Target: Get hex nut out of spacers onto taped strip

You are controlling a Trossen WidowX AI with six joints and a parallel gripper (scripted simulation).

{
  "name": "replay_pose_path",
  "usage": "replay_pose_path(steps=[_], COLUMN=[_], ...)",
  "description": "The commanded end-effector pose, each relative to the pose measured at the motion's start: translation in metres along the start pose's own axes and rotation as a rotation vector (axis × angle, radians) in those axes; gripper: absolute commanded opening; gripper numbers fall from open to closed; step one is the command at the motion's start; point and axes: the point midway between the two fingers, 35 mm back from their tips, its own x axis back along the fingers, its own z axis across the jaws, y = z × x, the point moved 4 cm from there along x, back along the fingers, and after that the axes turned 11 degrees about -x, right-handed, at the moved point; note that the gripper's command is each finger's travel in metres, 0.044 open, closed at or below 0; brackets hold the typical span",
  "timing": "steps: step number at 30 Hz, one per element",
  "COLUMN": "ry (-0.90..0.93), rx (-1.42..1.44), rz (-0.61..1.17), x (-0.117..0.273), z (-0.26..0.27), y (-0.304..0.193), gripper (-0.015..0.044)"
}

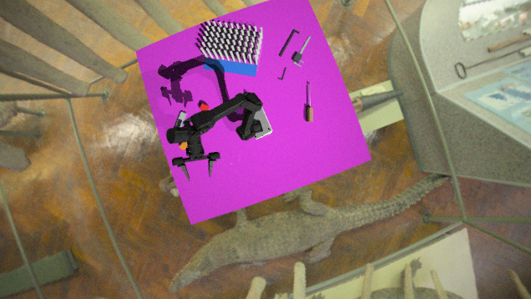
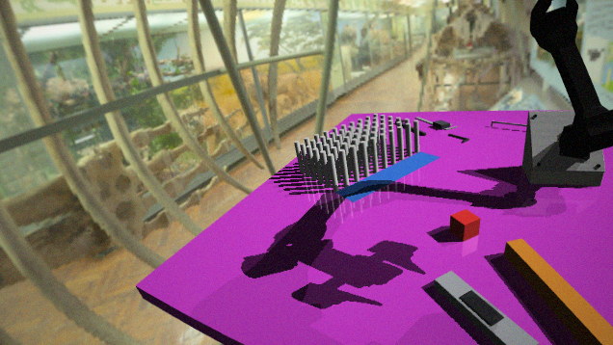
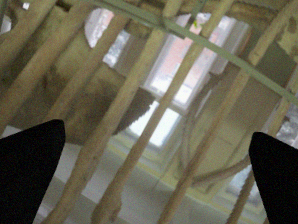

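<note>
The standing metal spacers (image 1: 259, 48) (image 2: 333, 171) form a dense upright field near the table's edge. No nut can be made out among them. The blue taped strip (image 1: 240, 68) (image 2: 410, 166) lies along the field's front; no nut shows on it. Right of the field in the top view lie a long dark L-shaped hook (image 1: 287, 43), a rod with a dark block (image 1: 297, 57) (image 2: 440, 124), a small dark hook (image 1: 284, 74) and a wooden-handled tool (image 1: 309, 114). My gripper (image 1: 199, 177) (image 3: 159, 137) is open and empty, far from spacers and tools.
A red cube (image 1: 204, 107) (image 2: 465, 225), a grey bar with a dark panel (image 1: 180, 119) (image 2: 450, 280) and an orange block (image 1: 183, 145) (image 2: 554, 284) are near or below my arm. My base plate (image 1: 267, 129) (image 2: 545, 159) stands between them and the wooden-handled tool.
</note>
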Motion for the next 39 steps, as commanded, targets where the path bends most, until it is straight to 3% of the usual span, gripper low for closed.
replay_pose_path(steps=[1, 10, 19, 28, 39], ry=[0.003, 0.133, 0.186, 0.164, 0.026], rx=[0.004, 0.222, 0.436, 0.581, 0.635], rz=[-0.007, -0.355, -0.757, -1.175, -1.699], x=[-0.001, -0.044, -0.025, 0.054, 0.207], z=[0.001, 0.055, 0.104, 0.132, 0.113], y=[0.002, 0.093, 0.201, 0.288, 0.352], gripper=[0.0426, 0.044, 0.044, 0.044, 0.044])
